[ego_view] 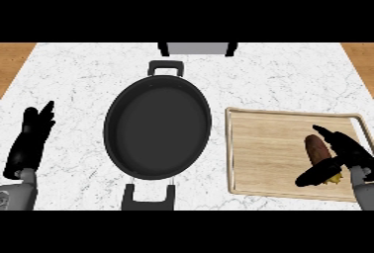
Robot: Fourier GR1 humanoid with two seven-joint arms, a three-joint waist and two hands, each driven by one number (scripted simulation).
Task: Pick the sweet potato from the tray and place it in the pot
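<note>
Head view, single moment. Sweet potato [317, 148] lies on the wooden tray [266, 148], toward the tray's right side, long axis running roughly away from the robot. Tray sits on the marble counter [73, 79] just right of the pot [158, 128], their rims near but apart. Pot is dark, oval, two handles, nothing inside.

Right hand [343, 155] is at the sweet potato: fingers [337, 139] lie along its right flank, thumb [315, 174] crosses over its near end. The hand looks still open around the tuber; whether there is contact on the hidden side is unclear, since the hand covers that part. A yellowish patch shows at the near end below the thumb, too small to identify.

Left hand [30, 141] rests open at the left edge of the counter, fingers up, well apart from the pot.

Handling judgement: the sweet potato should be stiff, moderately heavy, not fragile, with a tapered, rounded shape that could roll or slip endwise. Best hold is across the thick middle, thumb opposing fingers. The open hand sits toward the near end, so the far end may droop on lift. Carry left over the pot rim, then release low.
</note>
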